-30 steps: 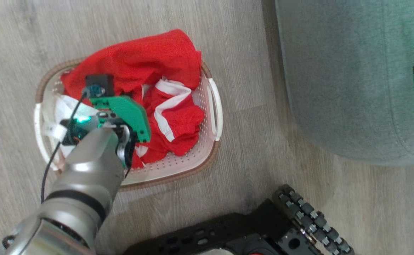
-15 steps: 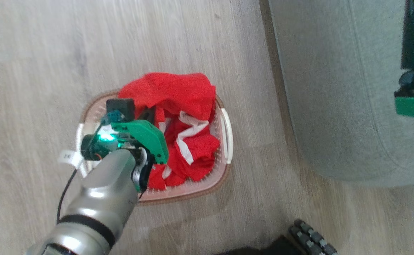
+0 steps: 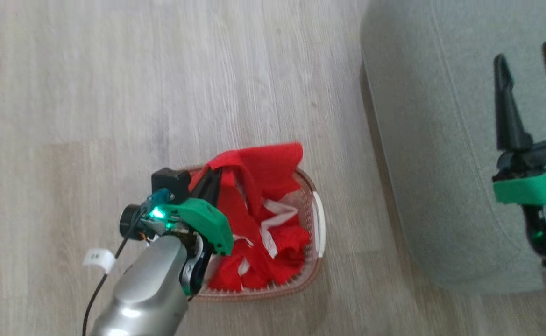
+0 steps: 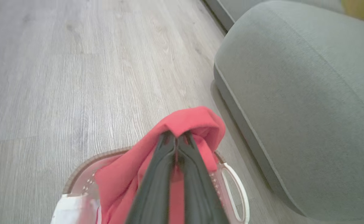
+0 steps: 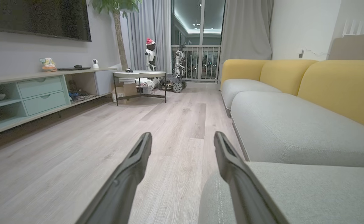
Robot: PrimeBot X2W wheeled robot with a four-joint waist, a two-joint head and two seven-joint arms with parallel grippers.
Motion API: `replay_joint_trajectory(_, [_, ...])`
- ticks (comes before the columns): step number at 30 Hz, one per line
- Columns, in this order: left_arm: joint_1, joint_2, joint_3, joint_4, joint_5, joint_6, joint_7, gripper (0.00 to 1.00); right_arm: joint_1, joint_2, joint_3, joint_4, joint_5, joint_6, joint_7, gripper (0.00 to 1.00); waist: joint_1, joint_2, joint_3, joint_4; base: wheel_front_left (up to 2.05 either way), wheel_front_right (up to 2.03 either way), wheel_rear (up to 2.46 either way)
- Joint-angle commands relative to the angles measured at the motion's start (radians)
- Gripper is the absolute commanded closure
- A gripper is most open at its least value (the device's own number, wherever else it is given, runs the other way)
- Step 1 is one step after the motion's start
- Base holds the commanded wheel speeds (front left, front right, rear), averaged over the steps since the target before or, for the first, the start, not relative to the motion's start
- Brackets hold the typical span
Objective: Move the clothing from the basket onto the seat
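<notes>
clothing [image 3: 277,172] — red with white trim — lies mostly heaped in the basket [image 3: 320,219]. basket sits on pale wood floor [image 3: 114,93], near the grey-green seat [image 3: 431,140] but apart from it. left gripper [image 4: 176,137]: jaws pressed together on a fold of the red fabric, the fold lifted above the basket rim, the rest trailing down inside. right gripper [image 3: 525,52] hangs over the seat cushion — jaws spread, nothing between them. nothing red on the seat.
</notes>
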Motion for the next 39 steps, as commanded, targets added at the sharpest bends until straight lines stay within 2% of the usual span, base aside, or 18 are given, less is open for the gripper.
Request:
replay_joint_trajectory(1, [0.017,0.023,0.049,-0.067,0.024,-0.009,-0.014,1.0,0.034,0.001,0.02,-0.021,-0.015,0.0,-0.006,0.0,0.0001,-0.0001,-0.084,0.035,0.0,0.0,0.0])
replay_joint_trajectory(10, [0.095,0.051,0.111,-0.262,0.087,-0.028,-0.014,1.0,0.107,0.04,0.051,0.004,-0.034,0.0,-0.006,0.0,0.0001,-0.0001,-0.193,0.049,0.0,0.0,0.0])
replay_joint_trajectory(18, [0.084,0.069,0.116,-0.422,0.118,-0.024,-0.008,1.0,0.156,0.071,0.082,0.017,-0.04,0.0,-0.006,0.0,0.0001,-0.0001,-0.241,0.057,0.0,0.0,0.0])
replay_joint_trajectory(31, [-0.046,0.123,0.113,-0.68,0.153,0.002,0.136,1.0,0.204,0.105,0.14,0.029,-0.041,0.0,-0.006,0.0,0.0001,-0.0001,-0.286,0.058,0.0,0.0,0.0])
replay_joint_trajectory(37, [-0.064,0.129,0.11,-0.733,0.147,0.008,0.179,1.0,0.207,0.105,0.186,0.022,-0.034,0.0,-0.006,0.0,0.0001,-0.0001,-0.293,0.055,0.0,0.0,0.0])
replay_joint_trajectory(39, [-0.067,0.127,0.105,-0.738,0.145,0.007,0.185,1.0,0.202,0.09,0.234,0.014,-0.028,0.0,-0.006,0.0,0.0001,-0.0001,-0.294,0.054,0.0,0.0,0.0])
